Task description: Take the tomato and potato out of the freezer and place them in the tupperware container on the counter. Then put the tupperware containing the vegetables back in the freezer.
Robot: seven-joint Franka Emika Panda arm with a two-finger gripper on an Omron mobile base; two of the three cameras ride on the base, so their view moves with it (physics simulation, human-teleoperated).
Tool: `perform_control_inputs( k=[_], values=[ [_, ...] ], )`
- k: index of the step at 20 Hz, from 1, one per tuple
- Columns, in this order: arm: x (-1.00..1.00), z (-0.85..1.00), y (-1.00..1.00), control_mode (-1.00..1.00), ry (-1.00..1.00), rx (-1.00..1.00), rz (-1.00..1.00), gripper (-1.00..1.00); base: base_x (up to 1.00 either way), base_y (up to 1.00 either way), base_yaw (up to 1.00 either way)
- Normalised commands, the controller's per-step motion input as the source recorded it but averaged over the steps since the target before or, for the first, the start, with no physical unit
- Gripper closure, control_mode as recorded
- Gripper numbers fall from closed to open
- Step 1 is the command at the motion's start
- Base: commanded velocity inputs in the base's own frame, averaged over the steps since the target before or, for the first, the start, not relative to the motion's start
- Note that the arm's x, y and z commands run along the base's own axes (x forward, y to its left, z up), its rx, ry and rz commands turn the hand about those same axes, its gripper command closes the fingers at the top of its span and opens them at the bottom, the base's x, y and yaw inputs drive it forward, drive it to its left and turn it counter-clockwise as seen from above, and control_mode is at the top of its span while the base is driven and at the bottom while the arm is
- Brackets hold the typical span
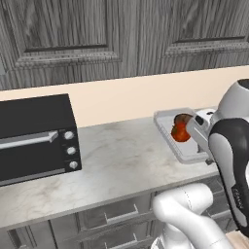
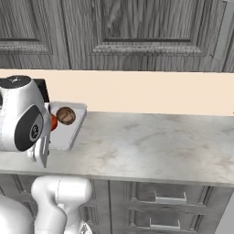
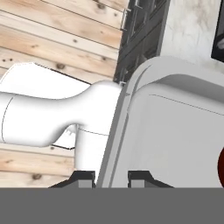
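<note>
Gripping the tupperware container's (image 1: 187, 151) near rim, tool (image 3: 111, 177) clamped, tray's long axis running counter (image 1: 116, 155) front to wall, tomato (image 1: 180, 132) and potato (image 2: 66, 116) inside.

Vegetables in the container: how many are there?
2. The tomato and the potato lie side by side in the container held above the counter. Others may be hidden.

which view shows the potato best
The right base view: the potato lies unobstructed in the tupperware container beside the tomato. In the left base view only a brown sliver peeks from behind the tomato and arm.
</note>
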Motion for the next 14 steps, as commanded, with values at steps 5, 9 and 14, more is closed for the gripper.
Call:
perform_control_inputs(
  k=[5,9,14],
  values=[
    [-0.58,0.00,0.00,-1.00,-0.05,0.00,0.00,1.00,0.00,0.00,0.00],
    [-0.51,0.00,0.00,-1.00,-0.03,0.00,0.00,1.00,0.00,0.00,0.00],
    [-0.23,0.01,0.00,-1.00,-0.03,0.00,0.00,1.00,0.00,0.00,0.00]
  ],
)
